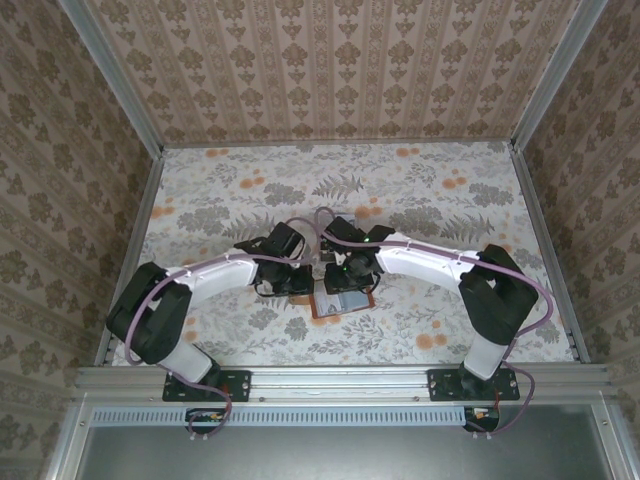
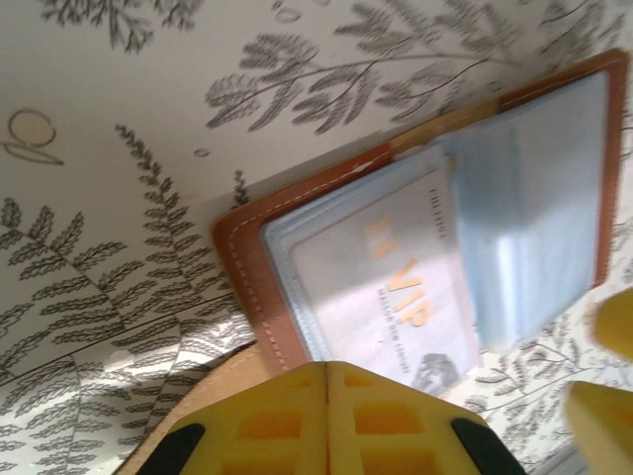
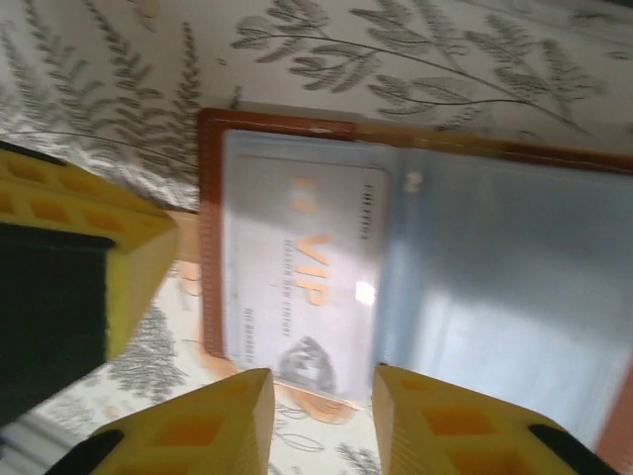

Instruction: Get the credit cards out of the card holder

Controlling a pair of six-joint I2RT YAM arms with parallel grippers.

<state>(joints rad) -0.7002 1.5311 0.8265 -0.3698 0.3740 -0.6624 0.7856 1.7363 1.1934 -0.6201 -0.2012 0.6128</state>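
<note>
The card holder lies open on the table between both arms, brown rim around pale blue inner panels. A silvery credit card with orange "VIP" lettering sits in its left pocket. The card pokes a little past the holder's near edge. My left gripper is shut, tips at the brown rim; whether it pinches the leather I cannot tell. My right gripper is open, its fingers standing either side of the card's protruding end. In the top view the left gripper and right gripper almost touch.
The table carries a leaf-and-flower cloth. Patterned walls with metal rails close in three sides. The two grippers crowd each other: the left gripper's yellow finger looms at the left of the right wrist view.
</note>
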